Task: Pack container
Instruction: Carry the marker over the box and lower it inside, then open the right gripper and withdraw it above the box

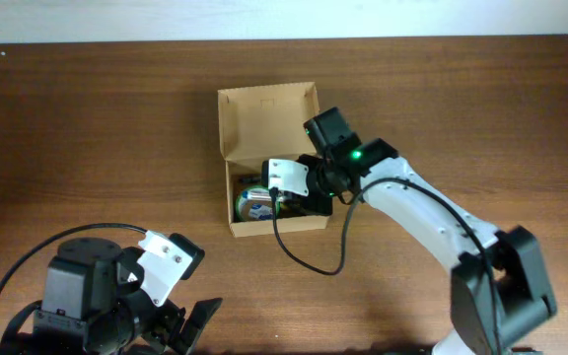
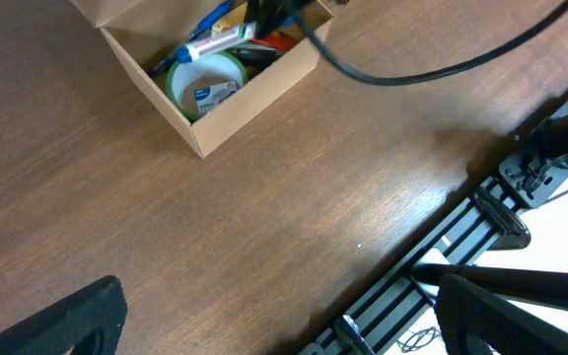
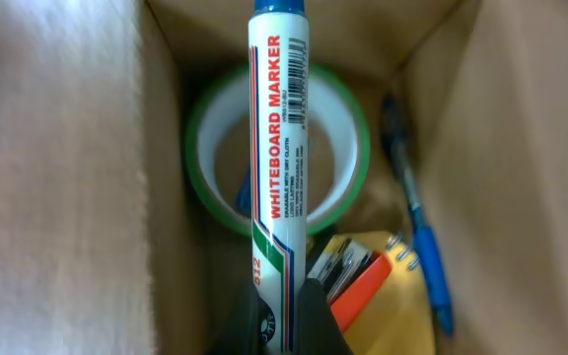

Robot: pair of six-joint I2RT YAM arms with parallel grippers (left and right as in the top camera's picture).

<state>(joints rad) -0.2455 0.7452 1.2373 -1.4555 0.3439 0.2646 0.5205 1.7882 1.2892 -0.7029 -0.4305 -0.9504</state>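
Whiteboard marker (image 3: 281, 128), pinched by the right gripper (image 3: 284, 320) over the container (image 3: 521, 118), hides part of a green tape roll (image 3: 338, 113). Mostly cropped, the left gripper (image 2: 276, 296) has its fingers gaping.

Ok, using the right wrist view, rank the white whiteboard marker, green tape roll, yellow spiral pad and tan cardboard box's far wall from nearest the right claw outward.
1. White whiteboard marker: gripped in the right claw.
2. Yellow spiral pad: just right of the claw.
3. Green tape roll: farther in, under the marker.
4. Tan cardboard box's far wall: top of view.
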